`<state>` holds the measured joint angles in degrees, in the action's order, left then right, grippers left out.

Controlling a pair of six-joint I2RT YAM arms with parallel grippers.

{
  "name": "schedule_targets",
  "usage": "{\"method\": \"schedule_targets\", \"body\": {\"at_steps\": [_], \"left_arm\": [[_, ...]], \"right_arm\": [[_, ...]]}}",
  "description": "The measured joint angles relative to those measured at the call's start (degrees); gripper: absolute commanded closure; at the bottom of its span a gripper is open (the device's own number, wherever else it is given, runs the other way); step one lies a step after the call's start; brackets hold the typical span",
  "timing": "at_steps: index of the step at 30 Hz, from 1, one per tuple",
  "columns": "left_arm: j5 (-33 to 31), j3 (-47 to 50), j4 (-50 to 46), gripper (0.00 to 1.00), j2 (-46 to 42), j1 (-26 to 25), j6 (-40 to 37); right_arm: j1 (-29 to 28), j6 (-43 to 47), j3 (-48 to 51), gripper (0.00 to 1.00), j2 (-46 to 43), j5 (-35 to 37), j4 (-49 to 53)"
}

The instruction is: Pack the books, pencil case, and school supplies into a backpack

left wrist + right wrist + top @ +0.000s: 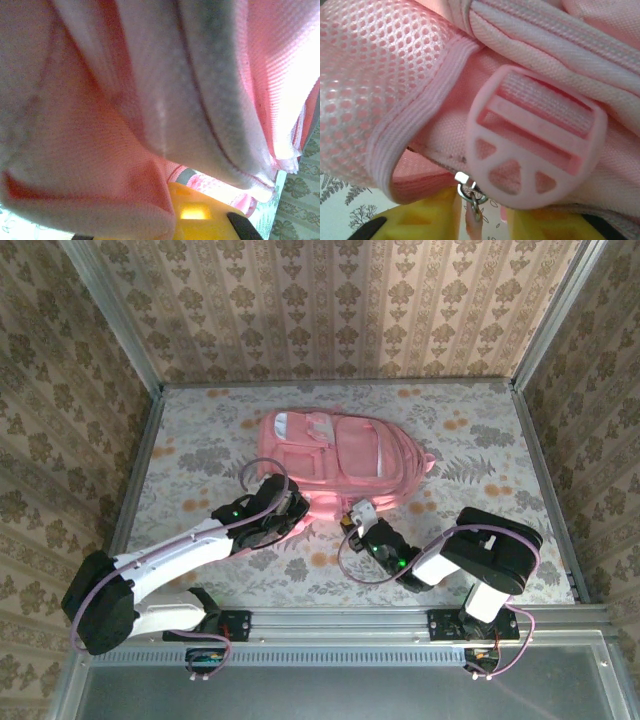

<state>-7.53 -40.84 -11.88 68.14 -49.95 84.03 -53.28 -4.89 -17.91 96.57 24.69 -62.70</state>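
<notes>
Backpack (pixel 340 455) fabric drapes over clenched left jaws. Its zip pull (pixel 469 192) hangs between parted right jaws.

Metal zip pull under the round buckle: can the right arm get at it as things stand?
Probably yes. The metal zip pull hangs just ahead of the right gripper, in line with the gap between its jaws, nothing covering it. The round buckle beside it may crowd the grip.
</notes>
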Motion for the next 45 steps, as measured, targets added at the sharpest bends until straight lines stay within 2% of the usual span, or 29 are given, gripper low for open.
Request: {"method": "schedule_targets", "body": {"at_steps": [2,7,9,18,29,33,39,45], "left_arm": [[0.0,0.0,0.0,1.00,0.0,0.0,0.0],[-0.1,0.2,0.5,1.00,0.0,0.0,0.0],[-0.2,0.5,0.9,1.00,0.0,0.0,0.0],[0.7,2.8,1.2,1.00,-3.9,2.2,0.0],[6.6,6.8,-3.0,1.00,-13.2,12.9,-3.1],[9.9,7.7,-4.5,1.00,-14.8,18.4,-6.6],[18.1,7.5,-5.7,1.00,-13.0,27.1,-13.8],[21.5,-0.5,-10.4,1.00,-3.8,30.0,-22.0]], "right_arm": [[0.2,-0.1,-0.2,0.71,0.0,0.0,0.2],[1.5,-0.9,-0.9,0.96,0.0,0.2,1.2],[1.6,-1.1,-1.0,1.00,0.0,0.2,1.3],[1.5,-1.3,-1.0,1.00,-2.2,-1.1,4.1],[1.6,-1.6,-1.8,1.00,-8.8,-3.1,16.8],[4.6,-4.6,-2.4,1.00,-11.3,-4.0,23.3],[9.4,-11.2,-3.1,1.00,-15.2,-8.3,32.1],[10.5,-13.5,-5.8,1.00,-18.7,-13.2,40.5]]}}
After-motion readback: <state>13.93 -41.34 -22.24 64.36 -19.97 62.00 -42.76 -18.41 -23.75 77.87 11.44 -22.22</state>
